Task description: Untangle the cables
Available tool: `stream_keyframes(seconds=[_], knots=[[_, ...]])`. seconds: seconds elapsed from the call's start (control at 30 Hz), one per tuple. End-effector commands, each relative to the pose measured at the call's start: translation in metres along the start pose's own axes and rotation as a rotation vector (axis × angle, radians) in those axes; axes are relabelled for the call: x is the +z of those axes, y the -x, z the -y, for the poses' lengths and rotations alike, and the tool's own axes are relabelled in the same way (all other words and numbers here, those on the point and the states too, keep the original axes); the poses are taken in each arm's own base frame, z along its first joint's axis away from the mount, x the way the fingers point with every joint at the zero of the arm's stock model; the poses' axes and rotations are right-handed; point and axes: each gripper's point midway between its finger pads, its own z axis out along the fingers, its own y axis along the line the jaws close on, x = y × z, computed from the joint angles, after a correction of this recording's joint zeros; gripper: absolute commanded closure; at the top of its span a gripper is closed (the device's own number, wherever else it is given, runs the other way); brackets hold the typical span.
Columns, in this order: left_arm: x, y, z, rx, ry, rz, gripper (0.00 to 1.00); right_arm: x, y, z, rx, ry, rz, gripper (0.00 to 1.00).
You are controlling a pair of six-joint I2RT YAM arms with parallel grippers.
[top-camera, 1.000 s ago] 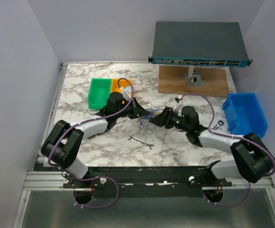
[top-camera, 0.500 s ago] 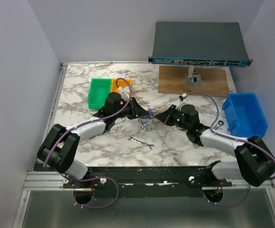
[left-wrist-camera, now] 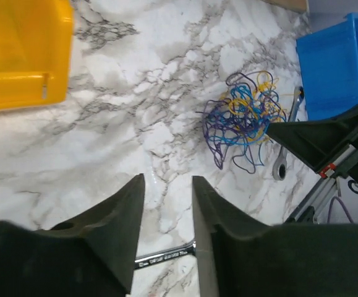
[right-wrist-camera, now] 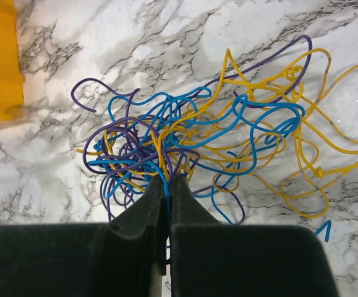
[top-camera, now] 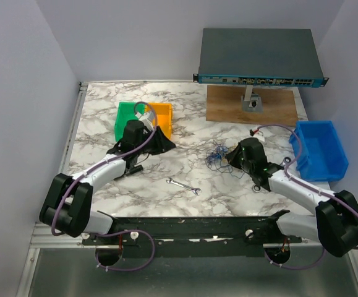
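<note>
**Left arm pulled away, and the tangle travelled right with the right arm**

Since half a second earlier, your left end effector [top-camera: 161,141] had drawn back from the middle of the tabletop [top-camera: 98,108] to sit just beside the yellow bin [top-camera: 162,115]. The right end effector [right-wrist-camera: 167,185] had slid toward its own side and dragged the cables [left-wrist-camera: 245,116] along with it. The two arms had met at the knot. Now they were well apart.

The right wrist view showed the right fingers pressed together on a few strands at the near edge of the tangle, a blue one plainly pinched between them. The left wrist view showed the left jaws apart with no cable between them.

The cables lay as one loose clump of blue, yellow and dark purple wire, resting on the tabletop straight ahead of the right fingertips. The clump spread more sideways than lengthwise. Purple and blue were packed on the side facing the left arm, and slack yellow loops trailed off on the far side.

From the left end effector, the clump lay ahead and off to the right, with open marble between them. A combination wrench [top-camera: 183,185] lay nearer the bases, clear of that line.

You would probably judge the right arm the anchor, being the nearer one and already gripping. The left arm would then have to cross back to the purple-and-blue side to tease out a strand.
</note>
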Motion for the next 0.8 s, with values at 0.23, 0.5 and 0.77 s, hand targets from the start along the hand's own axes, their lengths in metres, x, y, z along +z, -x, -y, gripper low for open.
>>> stream_keyframes(seconds=[0.23, 0.5, 0.77], knots=[[0.046, -0.049, 0.050, 0.160, -0.033, -0.234, 0.41, -0.001, 0.002, -0.014, -0.074, 0.021, -0.080, 0.99], [0.078, -0.082, 0.060, 0.102, 0.006, -0.360, 0.42, 0.002, -0.017, 0.019, 0.013, -0.087, -0.091, 0.99], [0.107, -0.098, 0.066, 0.105, 0.033, -0.432, 0.42, 0.004, -0.040, 0.039, 0.029, -0.142, -0.145, 0.99]])
